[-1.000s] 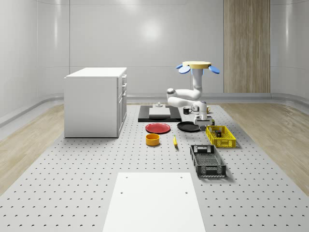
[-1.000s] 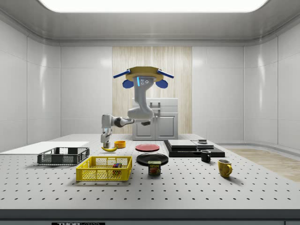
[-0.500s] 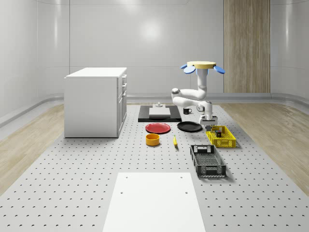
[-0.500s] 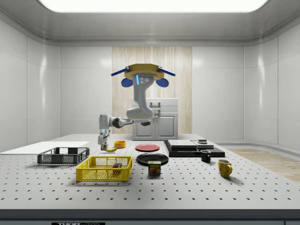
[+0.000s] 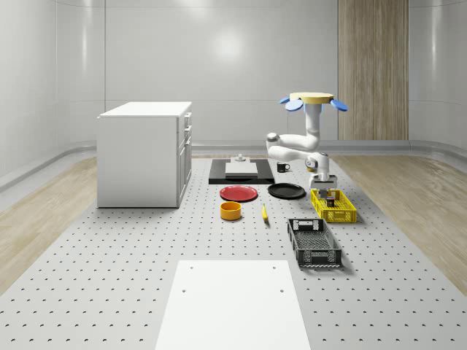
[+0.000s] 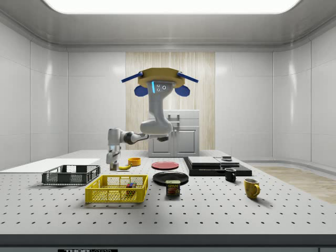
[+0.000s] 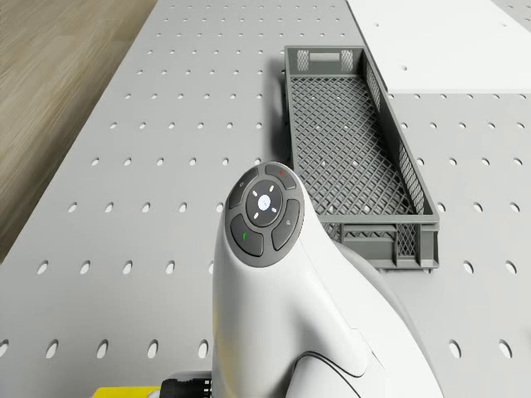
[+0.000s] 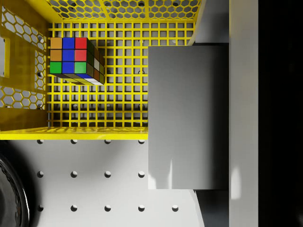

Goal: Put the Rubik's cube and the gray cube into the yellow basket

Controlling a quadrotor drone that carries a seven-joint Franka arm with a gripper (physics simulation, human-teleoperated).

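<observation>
- In the whole-scene view, the drone [image 5: 316, 98] is hovering above the table, further toward the view's right than one second ago, away from the black plate [image 5: 286, 191].
- The gripper [image 5: 326, 191], which was beside the plate, is now hanging just above the far end of the yellow basket [image 5: 339, 217].
- The wrist view adds detail: the gripper is clamping the gray cube [image 8: 188, 117], which is straddling the basket rim, so release looks premature.
- The Rubik's cube [image 8: 73, 59] is lying inside the basket; half the task is judged complete.
</observation>
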